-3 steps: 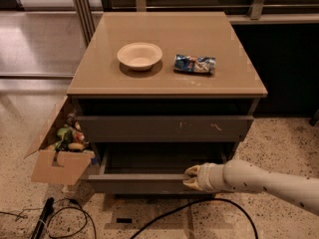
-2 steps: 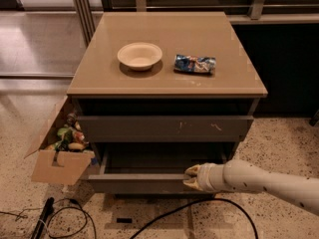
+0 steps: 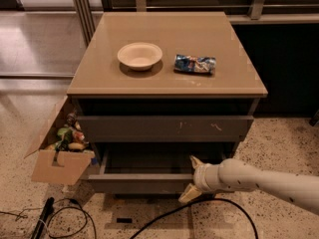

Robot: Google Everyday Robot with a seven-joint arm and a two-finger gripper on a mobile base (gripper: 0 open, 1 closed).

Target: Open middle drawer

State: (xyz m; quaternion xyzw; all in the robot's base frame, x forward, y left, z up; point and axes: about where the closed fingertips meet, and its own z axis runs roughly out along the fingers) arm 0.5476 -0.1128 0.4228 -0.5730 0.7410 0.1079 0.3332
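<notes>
The middle drawer point(image 3: 142, 182) is pulled out of the cabinet, showing its plain dark front and smooth grey inside. My gripper point(image 3: 192, 179) is at the right part of that front, on the end of the pale arm coming in from the lower right. It is open. One fingertip point(image 3: 195, 161) points up over the front's top edge, and the other fingertip point(image 3: 188, 195) points down below the front. The front panel lies between them.
Above the pulled-out drawer is a larger front with pale scratches point(image 3: 164, 128). A white bowl point(image 3: 140, 56) and a crumpled blue packet point(image 3: 195, 63) lie on the cabinet top point(image 3: 99, 78). An open cardboard box point(image 3: 60, 158) of items stands left. Black cables point(image 3: 149, 223) run across the floor.
</notes>
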